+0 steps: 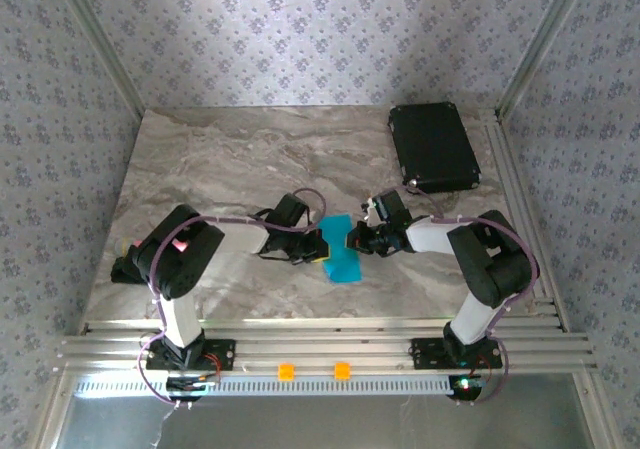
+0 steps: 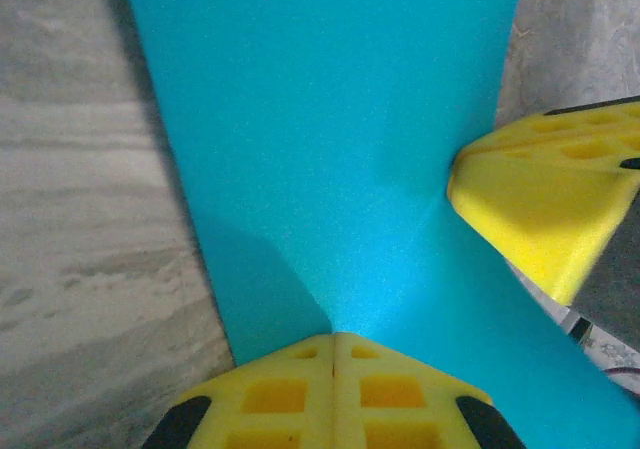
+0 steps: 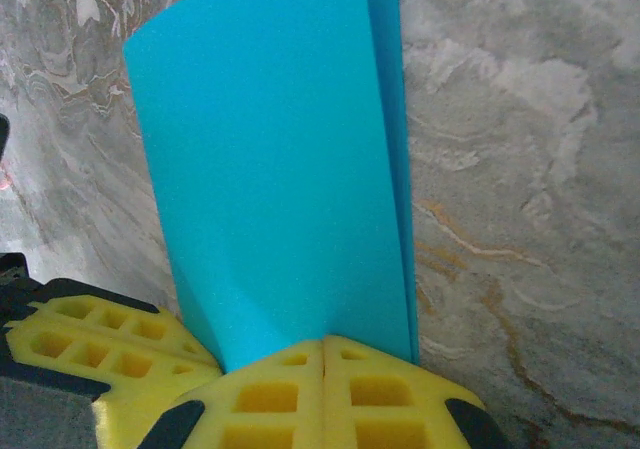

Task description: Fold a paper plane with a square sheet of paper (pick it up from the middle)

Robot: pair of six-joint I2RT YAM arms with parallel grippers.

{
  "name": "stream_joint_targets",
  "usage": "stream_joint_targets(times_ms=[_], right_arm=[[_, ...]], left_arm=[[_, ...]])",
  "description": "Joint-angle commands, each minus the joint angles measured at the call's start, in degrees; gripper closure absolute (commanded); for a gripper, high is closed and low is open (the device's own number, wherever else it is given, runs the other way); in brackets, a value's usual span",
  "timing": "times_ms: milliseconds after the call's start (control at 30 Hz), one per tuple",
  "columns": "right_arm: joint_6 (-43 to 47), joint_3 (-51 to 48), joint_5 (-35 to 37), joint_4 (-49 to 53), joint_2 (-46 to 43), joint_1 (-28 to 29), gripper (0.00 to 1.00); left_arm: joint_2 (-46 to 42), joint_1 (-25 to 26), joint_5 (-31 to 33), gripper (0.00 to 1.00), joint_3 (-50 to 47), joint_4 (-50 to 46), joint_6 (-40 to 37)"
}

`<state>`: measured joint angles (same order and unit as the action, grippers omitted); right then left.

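**Folded sheet being held at mid-table by both grippers; crease work in hand**

The thin bright cyan-blue sheet of paper is being held near the middle of the grey marble-patterned table. It lies between the two arms and well apart from the black rectangular case at the far right corner. In the right wrist view a second layer is being shown along the sheet's right edge, so the sheet is judged to be folded over at least once. No dart outline is being presented yet. Whether the sheet's lower edge is resting on the table cannot be told.

The left gripper is being pressed together on the sheet, with the paper running out from between its yellow fingers. The right gripper is being clamped on the sheet likewise. The two grippers are standing just beside each other, set at an angle.

The step in hand is judged to be the forming or sharpening of a fold.

- The layers are to be aligned edge to edge before any pressure is being applied.
- One gripper is best being used as an anchor while the other is being drawn along the crease.
- Tension is to be kept even, since thin paper held at such close points is being exposed to buckling, slipping or tearing.
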<state>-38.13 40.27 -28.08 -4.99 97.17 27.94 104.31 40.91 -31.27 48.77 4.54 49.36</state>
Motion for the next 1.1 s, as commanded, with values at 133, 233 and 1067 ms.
stream_joint_targets(times_ms=[133,233,1067], right_arm=[[-0.2,-4.1,9.6,12.3,4.3,0.6,1.0],[-0.2,-3.9,9.8,12.4,4.4,0.6,1.0],[-0.9,-4.8,10.6,12.0,4.2,1.1,1.0]], left_arm=[[-3.2,0.7,4.9,0.98,-5.6,-6.7,-4.0],[-6.6,0.9,4.9,0.99,-5.1,-5.6,-2.2],[-3.5,3.6,5.2,1.0,-11.5,1.4,1.2]])
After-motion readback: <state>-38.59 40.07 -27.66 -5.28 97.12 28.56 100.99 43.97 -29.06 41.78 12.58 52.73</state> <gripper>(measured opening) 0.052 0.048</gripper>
